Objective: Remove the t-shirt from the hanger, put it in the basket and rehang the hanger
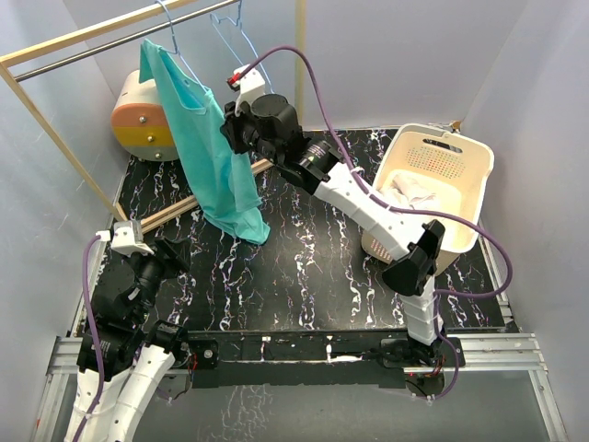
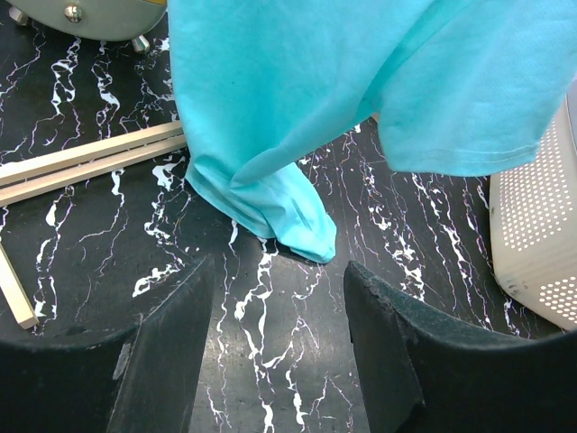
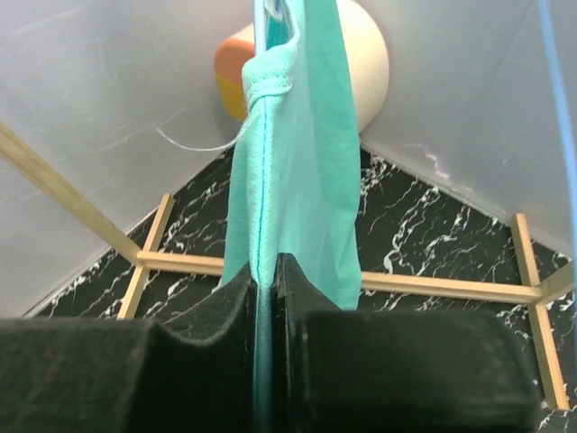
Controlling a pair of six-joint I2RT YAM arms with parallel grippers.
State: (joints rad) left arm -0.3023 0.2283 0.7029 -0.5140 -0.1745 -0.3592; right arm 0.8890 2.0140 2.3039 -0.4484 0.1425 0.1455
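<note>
A teal t-shirt [image 1: 210, 152] hangs from a thin blue wire hanger [image 1: 177, 51] on the rail at the back left; its lower end rests bunched on the black marbled table [image 1: 247, 224]. My right gripper [image 1: 228, 129] is shut on the shirt's side edge, with the fabric [image 3: 287, 180] pinched between its fingers [image 3: 266, 271]. In the right wrist view the hanger wire [image 3: 261, 23] shows at the top. My left gripper [image 1: 156, 253] is open and empty, well above the table near its front left. In its view [image 2: 275, 298] the shirt [image 2: 297, 108] hangs ahead of it.
A wooden rack frame with a metal rail [image 1: 110, 41] stands at the back left, its base bars [image 2: 90, 158] on the table. A second blue hanger [image 1: 235, 32] hangs on the rail. A cream and orange appliance [image 1: 143, 115] sits behind. A cream laundry basket [image 1: 465, 198] holds white cloth on the right.
</note>
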